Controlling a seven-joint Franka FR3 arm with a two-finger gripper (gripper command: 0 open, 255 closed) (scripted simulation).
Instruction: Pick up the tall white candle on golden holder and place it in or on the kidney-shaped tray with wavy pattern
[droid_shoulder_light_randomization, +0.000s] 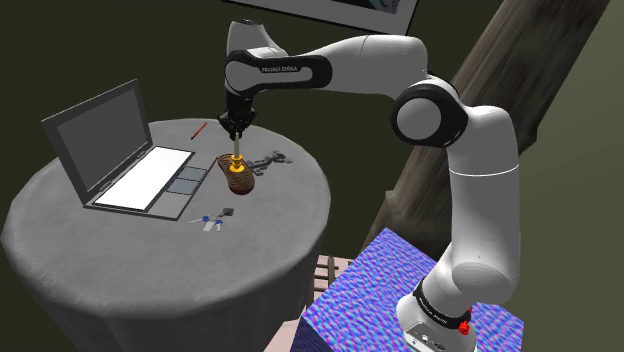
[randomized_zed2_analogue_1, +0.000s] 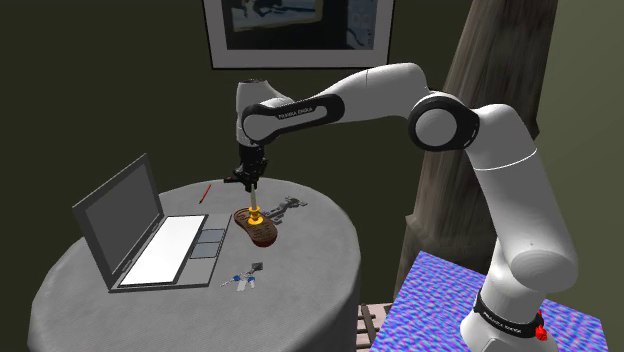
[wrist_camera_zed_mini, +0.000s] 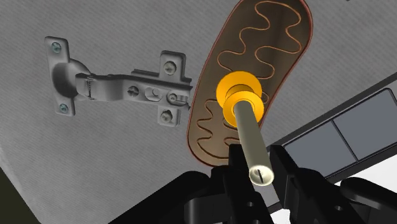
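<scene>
Black gripper (wrist_camera_zed_mini: 257, 170) is pinching the pale candle (wrist_camera_zed_mini: 249, 130) near its top; its golden holder (wrist_camera_zed_mini: 228, 89) is lining up over the middle of the brown wavy-lined tray (wrist_camera_zed_mini: 267, 32); the wrist view is showing a metal hinge (wrist_camera_zed_mini: 114, 86) beside the tray, the shoulder view an open laptop (droid_shoulder_light_randomization: 120, 160).

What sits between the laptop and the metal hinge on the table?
The brown wavy-patterned tray, with the candle clasped in the pincer over it. The shoulder and wrist views both show this.
</scene>
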